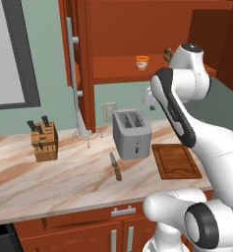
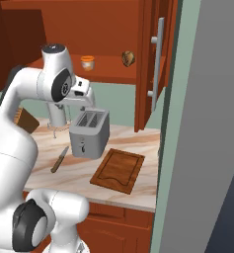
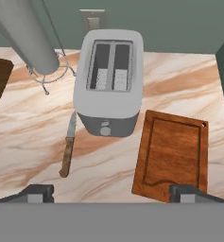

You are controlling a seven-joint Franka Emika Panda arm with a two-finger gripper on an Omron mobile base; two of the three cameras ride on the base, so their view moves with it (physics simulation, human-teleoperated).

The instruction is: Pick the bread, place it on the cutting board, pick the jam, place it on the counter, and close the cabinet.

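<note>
The hand (image 3: pixel 111 194) is held above the table (image 1: pixel 64 182), looking down on it; its two fingertips (image 3: pixel 38 193) are spread wide apart with nothing between them. The cabinet (image 1: pixel 152 34) is seen standing open, its door (image 1: pixel 78 49) swung out to the left with a long silver bar handle (image 1: pixel 70 54); on its shelf the jam (image 1: pixel 142 62) stands upright, and the bread (image 2: pixel 128 58) lies well apart from it, farther to the right, partly hidden behind the arm's upper joint in the left base view. The cutting board (image 3: pixel 172 156) lies flat and bare on the table, just beside the right flank of a grey toaster (image 3: pixel 108 80); whether the two touch cannot be told. A knife (image 3: pixel 67 151) with a wooden handle is laid on the table in front of the toaster's left corner, blade pointing toward the wall. A knife block (image 1: pixel 43 141) is set well to the left, and a wire stand (image 1: pixel 88 134) with a tall grey column stands between it and the toaster. A wall socket (image 3: pixel 92 19) is seen behind the toaster. The arm's elbow is raised between the table and the shelf, crossing in front of the cabinet opening in the left base view.
</note>
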